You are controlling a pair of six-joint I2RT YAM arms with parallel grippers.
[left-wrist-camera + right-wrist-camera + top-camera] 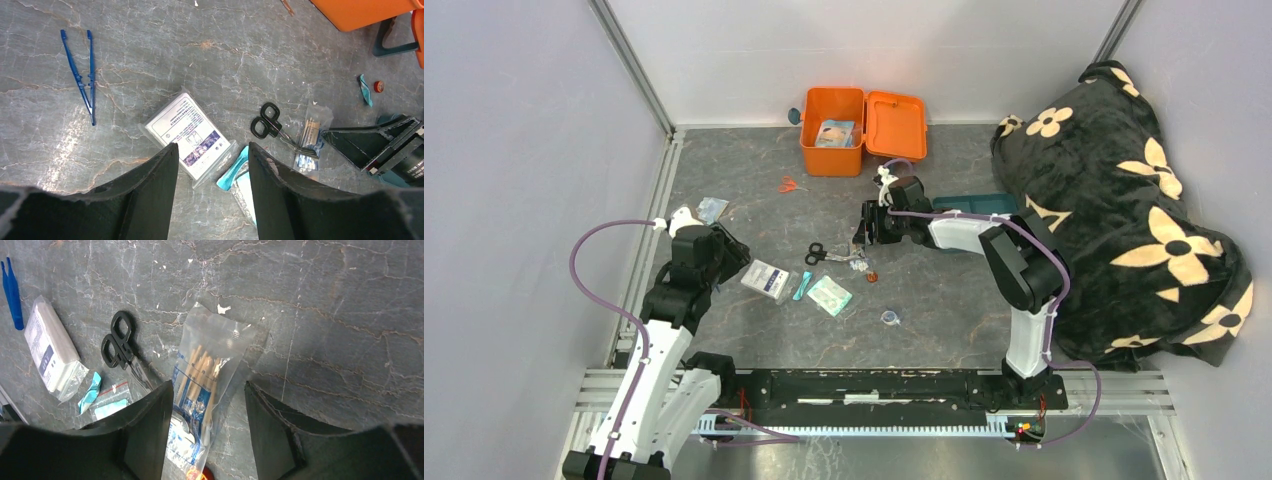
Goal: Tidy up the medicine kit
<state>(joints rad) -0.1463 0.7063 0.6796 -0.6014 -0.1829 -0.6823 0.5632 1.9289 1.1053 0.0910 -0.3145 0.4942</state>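
The medicine kit (832, 150) sits open at the far side of the table, its lid laid back to its right and some packets inside; everything left to sort lies on the kit's near side, toward the arms. The likeliest failure, as I judge it, is at the right gripper (207, 385). Its jaws stand apart on either side of a clear bag of cotton swabs (215, 345), and thin slack film like that may be pinched alone, so the sticks could slide to one end and the bag sag or slip on the way to the kit. The black scissors (129, 360) lie just beside the bag on the side away from the kit's lid, their blades reaching over its edge, so a closing jaw could catch or drag them. The right arm reaches across the table from its base, wrist bent down, the gripper low over the bag, nearer the arms than the kit. The left arm is folded closer to its base, well apart from the kit. The left gripper (212, 145) is parted and empty, pointing down above a white wrapped packet (185, 132).
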